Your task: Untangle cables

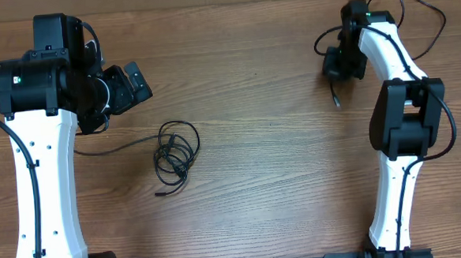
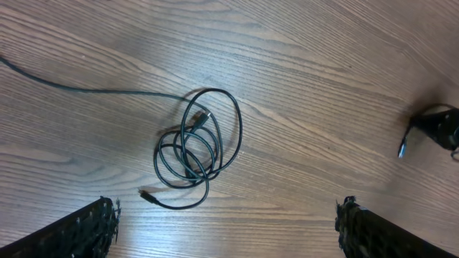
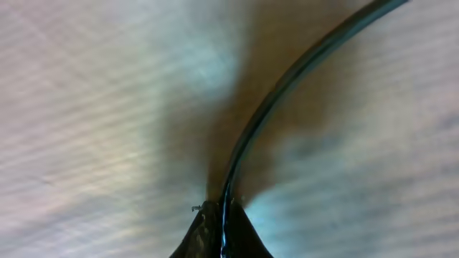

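Observation:
A loose tangle of thin black cables point(image 1: 173, 152) lies left of the table's middle, one plug tip point(image 1: 159, 193) pointing toward the left. In the left wrist view the same coil point(image 2: 199, 147) sits ahead of my fingers, with one strand point(image 2: 72, 87) trailing off left. My left gripper point(image 1: 132, 85) hovers up-left of the coil, wide open and holding nothing point(image 2: 228, 218). At the back right, my right gripper point(image 1: 339, 66) is shut on a separate black cable point(image 3: 272, 100); its short plug end point(image 1: 336, 100) hangs below the jaws point(image 3: 224, 209).
Thin black cord point(image 1: 422, 12) loops across the back right corner behind the right arm. The wooden table point(image 1: 279, 158) stretches between the two arms. The right gripper with the dangling plug point(image 2: 401, 149) shows at the far right of the left wrist view.

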You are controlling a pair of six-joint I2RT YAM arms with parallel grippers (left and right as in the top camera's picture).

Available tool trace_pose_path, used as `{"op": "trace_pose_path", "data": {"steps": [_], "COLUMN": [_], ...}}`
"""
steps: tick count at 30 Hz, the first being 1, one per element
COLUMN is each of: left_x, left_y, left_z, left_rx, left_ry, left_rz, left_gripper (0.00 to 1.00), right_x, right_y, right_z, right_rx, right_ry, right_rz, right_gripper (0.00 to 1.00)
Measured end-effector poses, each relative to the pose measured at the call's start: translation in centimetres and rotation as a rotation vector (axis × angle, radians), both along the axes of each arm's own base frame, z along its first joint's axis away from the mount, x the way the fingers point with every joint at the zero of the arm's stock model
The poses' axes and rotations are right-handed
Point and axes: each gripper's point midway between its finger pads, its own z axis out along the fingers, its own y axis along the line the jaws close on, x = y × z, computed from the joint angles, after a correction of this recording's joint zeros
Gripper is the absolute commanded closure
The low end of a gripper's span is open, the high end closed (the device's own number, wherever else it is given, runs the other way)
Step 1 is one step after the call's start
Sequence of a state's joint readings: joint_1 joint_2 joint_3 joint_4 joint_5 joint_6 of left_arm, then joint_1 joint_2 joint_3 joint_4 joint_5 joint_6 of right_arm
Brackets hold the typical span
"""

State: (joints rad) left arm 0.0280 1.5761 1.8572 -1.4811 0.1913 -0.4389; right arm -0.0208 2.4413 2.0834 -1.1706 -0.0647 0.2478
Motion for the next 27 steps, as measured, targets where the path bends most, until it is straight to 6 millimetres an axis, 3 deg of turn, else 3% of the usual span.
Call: {"op": "trace_pose_path", "data": {"steps": [3, 8, 9, 11, 12, 14, 16, 18, 27], "left_x": [0.0, 0.0, 0.0, 0.0, 0.0, 0.0, 0.0, 0.0, 0.0], "left_y": [0.0, 0.0, 0.0, 0.0, 0.0, 0.0, 0.0, 0.0, 0.0], "left_z": [0.0, 0.0, 0.0, 0.0, 0.0, 0.0, 0.0, 0.0, 0.0], "left_rx": [0.000, 0.000, 0.000, 0.000, 0.000, 0.000, 0.000, 0.000, 0.000], "left_ry": [0.000, 0.000, 0.000, 0.000, 0.000, 0.000, 0.000, 0.000, 0.000], "left_rz": [0.000, 0.000, 0.000, 0.000, 0.000, 0.000, 0.000, 0.000, 0.000], "left_gripper": [0.01, 0.00, 0.00, 0.01, 0.00, 0.00, 0.00, 0.01, 0.01], "right_x": [2.8, 9.1, 10.1, 11.6, 12.0, 12.1, 11.7, 11.3, 8.7], "right_y": [0.5, 0.2, -0.1, -0.7, -1.0, -1.3, -1.3, -1.3, -2.5], "right_z": [2.5, 12.6, 15.0, 19.5, 22.1, 23.6, 24.5, 24.0, 18.1], "right_rx": [0.046, 0.123, 0.130, 0.141, 0.146, 0.146, 0.147, 0.144, 0.064], "right_ry": [-0.092, -0.399, -0.468, -0.600, -0.670, -0.706, -0.714, -0.687, -0.477], "right_rz": [-0.031, -0.073, -0.078, -0.088, -0.091, -0.091, -0.095, -0.099, -0.148], "right_gripper": [0.96, 0.96, 0.88, 0.60, 0.41, 0.21, 0.16, 0.09, 0.00]}}
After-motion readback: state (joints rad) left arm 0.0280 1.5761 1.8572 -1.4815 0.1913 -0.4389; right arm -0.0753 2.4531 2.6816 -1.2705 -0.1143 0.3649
